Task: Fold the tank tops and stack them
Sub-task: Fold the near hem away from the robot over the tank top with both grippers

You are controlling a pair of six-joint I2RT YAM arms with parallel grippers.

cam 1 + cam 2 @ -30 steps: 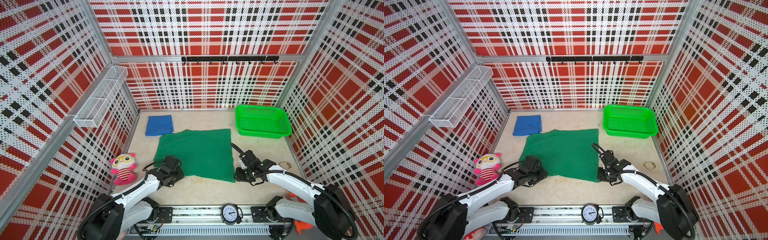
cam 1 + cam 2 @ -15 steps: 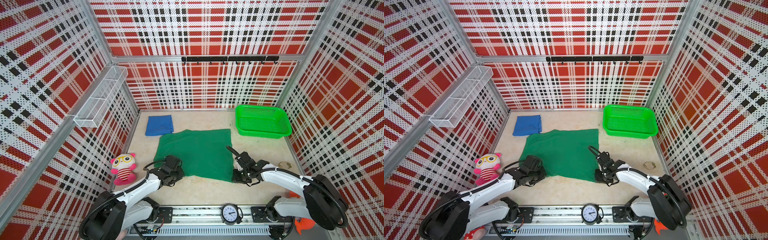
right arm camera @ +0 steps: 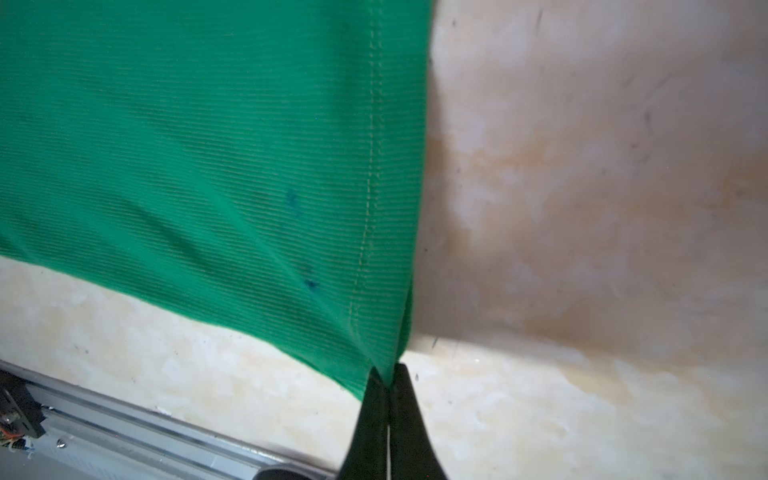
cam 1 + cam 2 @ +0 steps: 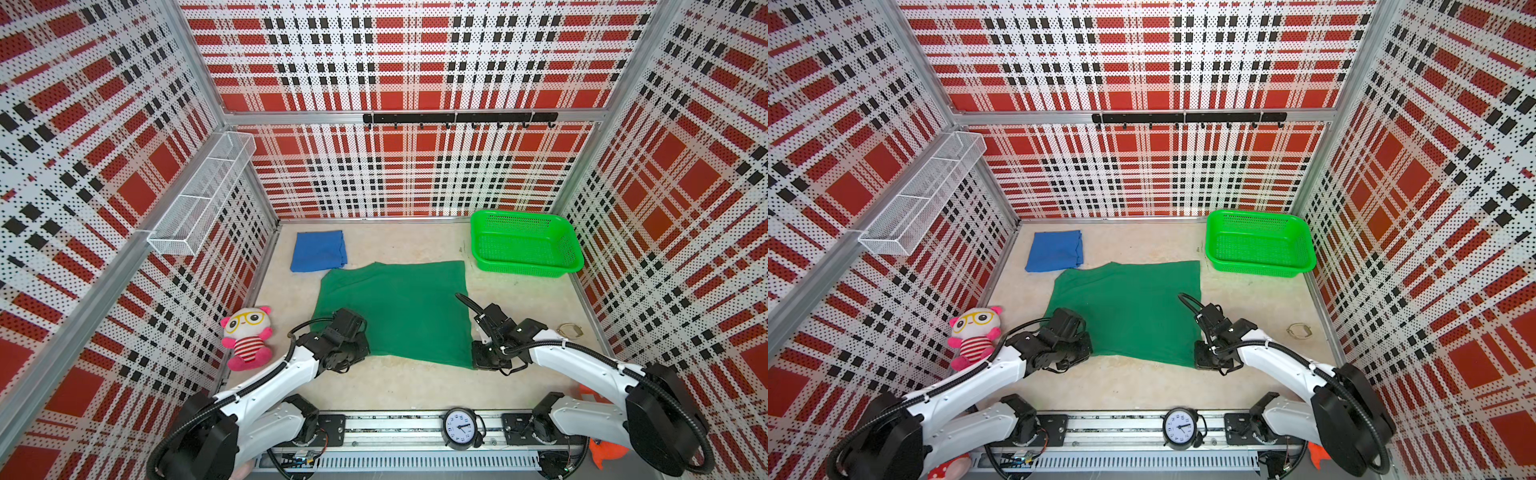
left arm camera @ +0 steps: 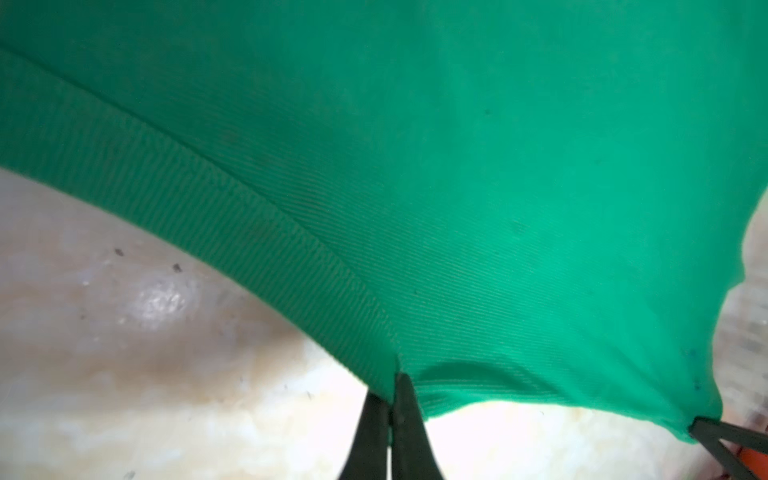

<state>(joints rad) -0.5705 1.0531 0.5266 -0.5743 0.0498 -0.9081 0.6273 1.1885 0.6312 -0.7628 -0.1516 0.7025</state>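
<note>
Green top (image 4: 395, 307): spread flat on the desk (image 4: 395, 386), its far right corner just beside the basket (image 4: 528, 268).
Blue top (image 4: 318, 250): folded, well left of the basket, just beside the green top's far left corner.
Left tool (image 5: 392, 384): fingers pinched together on the green top's ribbed edge, at the near corner farthest from the basket.
Right tool (image 3: 388, 374): clamped tight on the green top's stitched hem corner, nearer than the basket.
</note>
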